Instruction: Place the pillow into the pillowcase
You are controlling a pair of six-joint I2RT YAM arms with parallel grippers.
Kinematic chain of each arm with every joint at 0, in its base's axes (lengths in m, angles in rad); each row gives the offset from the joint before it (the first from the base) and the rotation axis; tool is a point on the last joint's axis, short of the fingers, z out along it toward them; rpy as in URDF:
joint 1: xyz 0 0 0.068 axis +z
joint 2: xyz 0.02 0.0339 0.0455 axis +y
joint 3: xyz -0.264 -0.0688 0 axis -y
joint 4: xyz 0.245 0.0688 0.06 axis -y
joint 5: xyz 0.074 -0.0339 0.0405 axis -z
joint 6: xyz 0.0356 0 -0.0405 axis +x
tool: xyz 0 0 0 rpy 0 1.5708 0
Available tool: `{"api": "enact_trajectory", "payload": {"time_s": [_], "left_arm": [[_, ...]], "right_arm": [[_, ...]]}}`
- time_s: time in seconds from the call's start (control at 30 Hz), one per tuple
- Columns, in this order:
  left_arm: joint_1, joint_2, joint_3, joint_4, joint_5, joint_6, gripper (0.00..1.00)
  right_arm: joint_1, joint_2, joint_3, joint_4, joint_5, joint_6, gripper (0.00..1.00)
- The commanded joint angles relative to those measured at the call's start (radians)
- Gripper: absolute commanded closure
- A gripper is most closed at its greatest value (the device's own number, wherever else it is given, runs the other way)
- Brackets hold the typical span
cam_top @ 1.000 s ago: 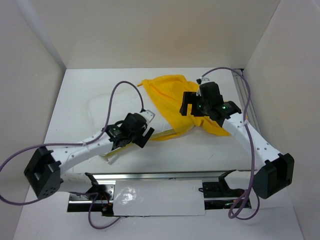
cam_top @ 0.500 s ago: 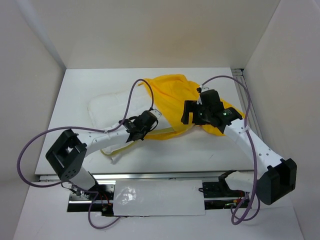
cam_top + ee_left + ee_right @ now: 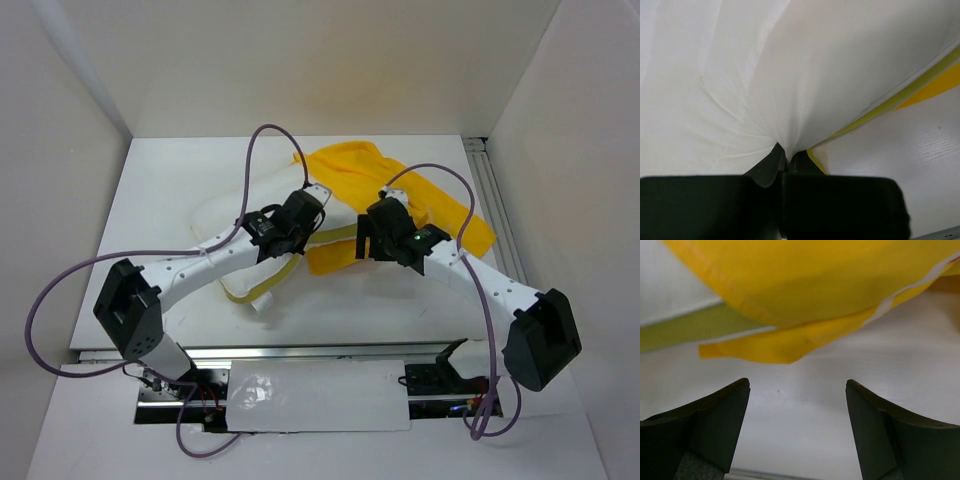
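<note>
White pillow (image 3: 790, 75), puffy and creased, with a pale yellow seam, pinched tight in the left gripper (image 3: 785, 159); bright yellow pillowcase (image 3: 815, 280) rumpled; right gripper (image 3: 796, 390) wide, holding nothing.

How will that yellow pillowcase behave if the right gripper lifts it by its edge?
Probably floppy: the pillowcase lies rumpled in soft folds with a thin hem, so it would likely drape from the open right gripper rather than hold its shape. It looks light for its size. Its loose layers may separate, so a pinch might catch only one.
</note>
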Motion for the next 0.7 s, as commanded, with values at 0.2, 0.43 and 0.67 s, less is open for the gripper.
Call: {"api": "enact_trajectory", "payload": {"time_s": [0.2, 0.43, 0.67], "left_arm": [[0.007, 0.007, 0.057, 0.008, 0.021, -0.029, 1.00], [0.016, -0.018, 0.097, 0.020, 0.056, -0.020, 1.00], [0.027, -0.018, 0.117, 0.020, 0.041, -0.020, 1.00]], "right_arm": [[0.002, 0.100, 0.035, 0.221, 0.342, 0.023, 0.16], [-0.035, 0.191, 0.101, 0.214, 0.278, -0.003, 0.30], [-0.035, 0.180, 0.133, 0.160, 0.330, 0.011, 0.83]]}}
